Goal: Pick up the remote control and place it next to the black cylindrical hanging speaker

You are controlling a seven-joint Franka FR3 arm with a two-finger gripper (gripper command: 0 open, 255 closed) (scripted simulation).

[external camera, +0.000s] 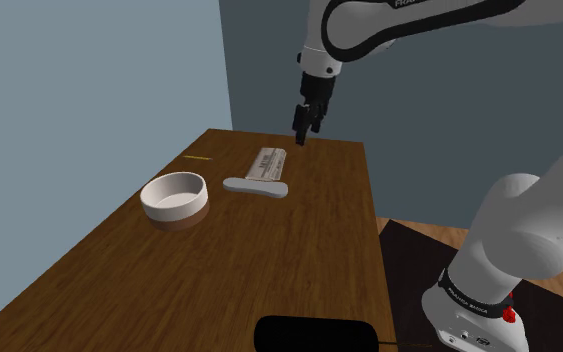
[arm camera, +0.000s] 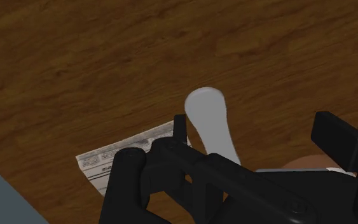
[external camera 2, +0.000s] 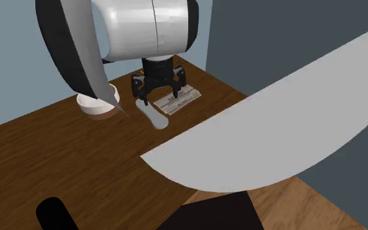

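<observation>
We see the tool hanging in the air over the far end of the wooden bench, its two black fingers spread apart and gripping nothing. In the second exterior view the tool points down at the bench with a clear gap between the fingers, and it touches none of the things below.

The remote control, a long pale grey slab with rounded ends, lies flat on the bench, below the tool and a little toward the shoulder view's left. Just beside it, on its far side, lies a printed paper sheet; we cannot tell whether the two touch. The second exterior view shows the remote control and the sheet side by side under the tool.

In the wrist view the remote control lies on the wood below the released tool, between its fingers but nearer to one finger than to the other, and neither meets it. The sheet is partly hidden behind the tool's body.

A white bowl stands on the bench to the shoulder view's left of the remote control, near it but apart. The black cylindrical speaker lies on its side at the bench's near end, well apart from the remote control; we see it too in the second exterior view.
</observation>
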